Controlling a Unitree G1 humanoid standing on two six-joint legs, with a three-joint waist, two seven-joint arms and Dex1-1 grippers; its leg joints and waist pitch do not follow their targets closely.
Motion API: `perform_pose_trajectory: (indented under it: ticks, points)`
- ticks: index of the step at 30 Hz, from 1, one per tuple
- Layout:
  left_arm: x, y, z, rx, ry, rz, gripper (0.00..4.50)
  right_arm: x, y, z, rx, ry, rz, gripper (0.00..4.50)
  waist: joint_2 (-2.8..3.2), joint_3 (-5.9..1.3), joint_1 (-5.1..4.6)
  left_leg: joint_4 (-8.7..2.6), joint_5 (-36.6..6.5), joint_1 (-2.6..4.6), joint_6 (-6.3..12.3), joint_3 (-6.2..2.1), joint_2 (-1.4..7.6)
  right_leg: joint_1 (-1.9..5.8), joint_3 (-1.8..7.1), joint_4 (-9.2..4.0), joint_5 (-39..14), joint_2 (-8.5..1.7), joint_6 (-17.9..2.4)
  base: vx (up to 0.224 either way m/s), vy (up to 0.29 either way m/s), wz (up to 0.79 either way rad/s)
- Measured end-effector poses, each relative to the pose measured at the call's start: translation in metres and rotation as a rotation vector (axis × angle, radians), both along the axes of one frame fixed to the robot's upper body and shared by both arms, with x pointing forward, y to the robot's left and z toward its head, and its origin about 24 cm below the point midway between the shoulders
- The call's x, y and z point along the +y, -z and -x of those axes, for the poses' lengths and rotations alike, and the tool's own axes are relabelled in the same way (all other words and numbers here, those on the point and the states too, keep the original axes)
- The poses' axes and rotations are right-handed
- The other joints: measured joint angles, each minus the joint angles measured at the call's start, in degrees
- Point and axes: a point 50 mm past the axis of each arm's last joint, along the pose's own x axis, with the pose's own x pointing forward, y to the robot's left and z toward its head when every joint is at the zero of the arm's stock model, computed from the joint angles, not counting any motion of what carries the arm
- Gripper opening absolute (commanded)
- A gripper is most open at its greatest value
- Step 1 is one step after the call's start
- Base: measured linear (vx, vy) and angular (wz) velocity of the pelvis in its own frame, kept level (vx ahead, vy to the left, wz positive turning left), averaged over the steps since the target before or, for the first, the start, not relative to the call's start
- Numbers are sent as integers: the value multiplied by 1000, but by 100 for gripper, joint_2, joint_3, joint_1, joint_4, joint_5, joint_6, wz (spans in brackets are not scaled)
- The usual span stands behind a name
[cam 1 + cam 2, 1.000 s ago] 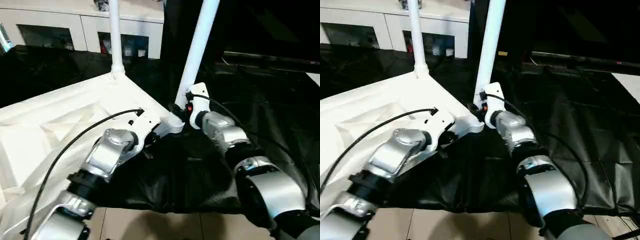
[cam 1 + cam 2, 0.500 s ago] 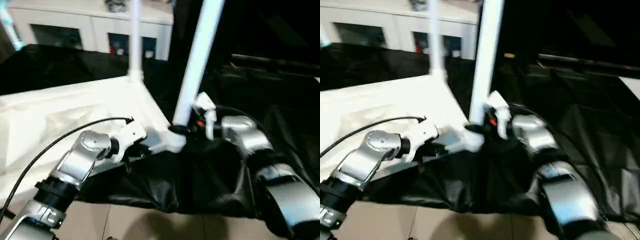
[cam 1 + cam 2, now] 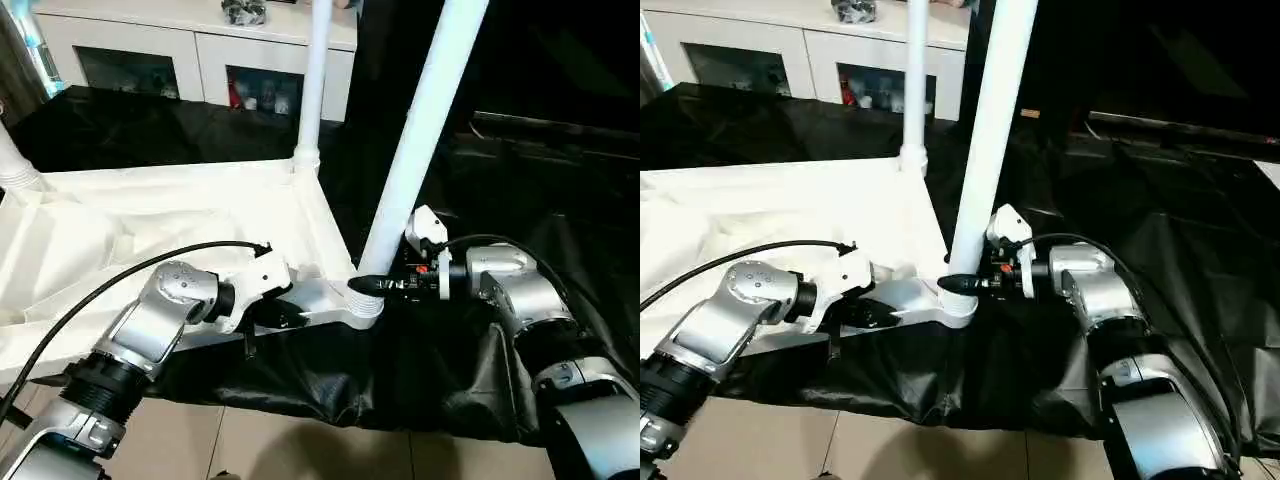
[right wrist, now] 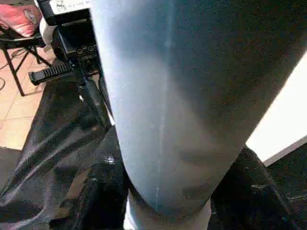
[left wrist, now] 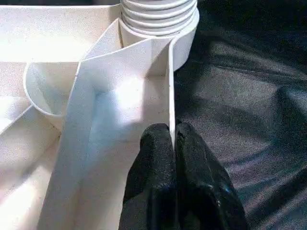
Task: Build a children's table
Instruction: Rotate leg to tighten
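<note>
From my head camera, the children's table [image 3: 150,215] lies upside down on a crinkled black sheet [image 3: 420,360]; its white plastic tabletop shows a ribbed underside, and smooth, tapered white tube legs rise from round corner sockets; my right pincer [image 3: 372,285] reaches level to the near leg [image 3: 420,150] just above its socket; my left pincer [image 3: 290,318] sits at the tabletop's edge beside that same socket; beyond the far leg [image 3: 312,80] stands a white cabinet [image 3: 200,55] with glass doors.

In my left wrist view, my left pincer [image 5: 173,139] has its black fingers [image 5: 156,163] pressed together on the thin outer rim wall of the tabletop, a short way from the ridged socket collar [image 5: 158,19]; matte white ribs run toward the collar, the black sheet beside them.

In my right wrist view, the near leg [image 4: 182,96] stands between my right pincer's half-spread black fingers [image 4: 103,191], which clasp its smooth round surface; my left pincer [image 4: 53,72] shows past the leg.
</note>
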Motion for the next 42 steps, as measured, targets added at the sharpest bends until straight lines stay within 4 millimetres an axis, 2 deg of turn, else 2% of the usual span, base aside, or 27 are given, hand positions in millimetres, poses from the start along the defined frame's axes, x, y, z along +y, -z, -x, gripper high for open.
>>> perform_pose_trajectory:
  ticks: [3,7,11,14,17,24,28,29,31,34,35,38,39,40,42]
  points:
    - [0,2,-2,-10,-26,1,0,5,1,-3,-9,48,-14,186,-2,-2,-9,-1,0,19,0,0,0,17,0,1,-5,0,8,0,0,0]
    - [-2,5,-10,-50,-125,-9,0,15,5,-16,-21,246,-21,186,-4,-1,-160,3,0,57,-1,-4,-3,36,-6,-2,-22,-1,37,0,0,0]
    - [-17,6,-22,-71,-277,-6,0,28,7,-33,-22,506,-34,186,-15,10,-283,5,0,54,-1,-13,-3,27,-19,-19,-22,-3,37,0,0,0]
    - [-34,6,-28,-78,-380,8,0,37,6,-42,-10,677,-47,186,-6,17,-296,1,0,41,-1,-16,-2,21,-27,-48,-22,-3,37,0,0,0]
    - [-44,6,-29,-81,-420,14,0,38,4,-46,11,765,-67,186,-6,16,-297,1,0,35,-1,-14,-3,15,-20,-49,-16,-3,29,0,0,0]
    - [-46,3,-30,-108,-436,7,0,43,-1,-50,-5,783,-51,186,-8,11,-269,-62,-7,45,-6,-2,-4,7,-21,-44,10,3,-14,0,0,0]
    - [-45,3,-30,-115,-435,1,0,45,-1,-50,-12,777,-44,186,-8,11,-277,-63,-6,43,-7,-1,-4,-1,-18,-45,10,3,-14,0,0,0]
    - [-44,2,-30,-116,-433,-1,0,45,-1,-50,-11,774,-45,221,-7,12,-280,-62,-6,43,-7,0,-4,-1,-17,-45,9,3,-13,0,0,0]
    - [-43,2,-30,-118,-431,-5,0,46,-1,-50,-11,771,-47,256,-7,12,-289,-62,-6,43,-7,0,-4,-2,-17,-46,9,3,-12,0,0,0]
    - [-42,1,-28,-123,-412,-5,0,45,10,-46,36,773,-41,276,9,22,-273,-62,-6,26,-7,1,-4,-17,-17,-45,12,3,-17,0,0,0]
    - [-41,-1,-28,-128,-407,-6,0,45,8,-47,32,766,-49,300,11,22,-276,-62,-6,10,-7,1,-3,-33,-17,-43,18,3,-26,0,0,0]
    - [-38,-3,-26,-133,-391,-1,0,46,8,-46,35,746,-64,307,13,24,-278,-62,-5,-5,-8,1,-1,-48,-19,-42,19,4,-29,0,0,0]
    - [-38,-5,-25,-134,-381,4,0,45,11,-45,49,743,-57,314,15,26,-273,-63,-5,-11,-8,2,-1,-54,-20,-43,20,4,-30,0,0,0]
    - [-36,-4,-24,-133,-376,2,0,45,12,-44,54,736,-58,340,18,28,-271,-63,-5,-18,-7,5,-1,-61,-19,-42,20,4,-30,0,0,0]
    - [-32,-6,-24,-135,-362,3,0,44,11,-44,57,712,-64,347,18,30,-265,-62,-5,-30,-7,8,-1,-75,-19,-41,20,4,-30,0,0,0]
